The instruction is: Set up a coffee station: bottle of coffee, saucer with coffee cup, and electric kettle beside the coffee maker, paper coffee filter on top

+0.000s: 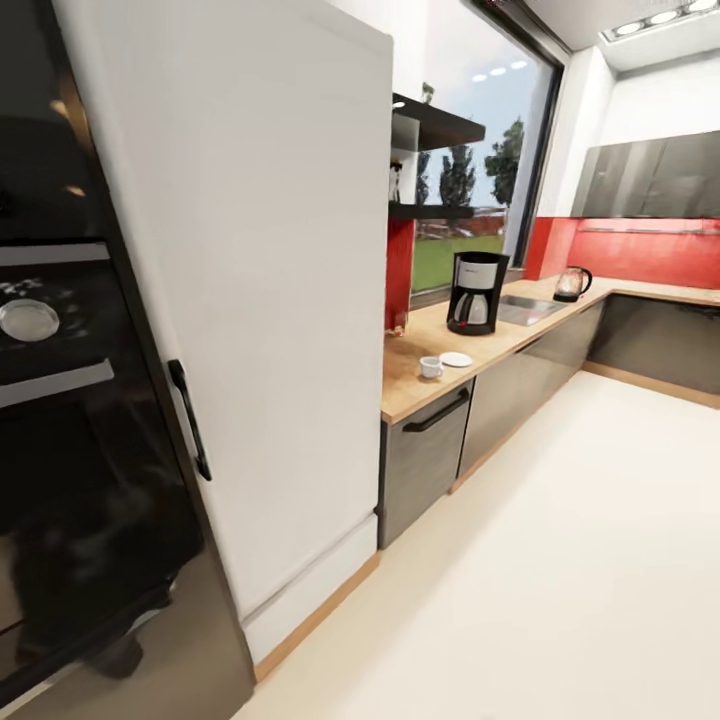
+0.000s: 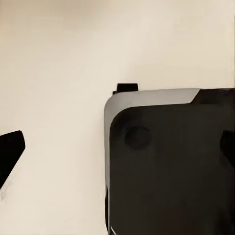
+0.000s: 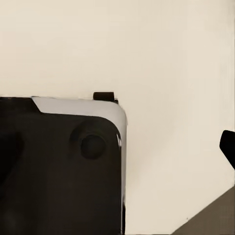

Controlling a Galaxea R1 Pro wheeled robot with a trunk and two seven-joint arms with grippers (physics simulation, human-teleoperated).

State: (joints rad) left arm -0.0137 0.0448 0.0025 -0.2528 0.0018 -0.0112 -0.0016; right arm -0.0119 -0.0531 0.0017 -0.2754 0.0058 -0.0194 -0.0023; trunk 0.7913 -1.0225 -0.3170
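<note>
Kitchen walls and a long wooden counter (image 1: 500, 345) are stretching out ahead of us, and we are standing on the pale floor (image 1: 560, 560) beside a tall white fridge (image 1: 260, 300) and a black oven (image 1: 60, 380). We are seeing the coffee maker (image 1: 476, 292) sitting on the counter by the window. A little white cup (image 1: 431, 367) is sitting just beside a saucer (image 1: 456, 359), nearer to us, not on it yet. The kettle (image 1: 572, 284) is waiting far down at the corner, well apart from the coffee maker. Something small and dark is sitting on the shelf (image 1: 425, 211); we are guessing it is the coffee bottle, but it is too small to tell. Both wrist cameras are looking down at the floor and our own dark base (image 2: 166, 166), so we cannot tell if our grippers are spread or pressed together. We are thinking the cup is light but can break, so we should be pinching its rim softly. The kettle looks heavier and smooth, so its handle is the best place to grab.
</note>
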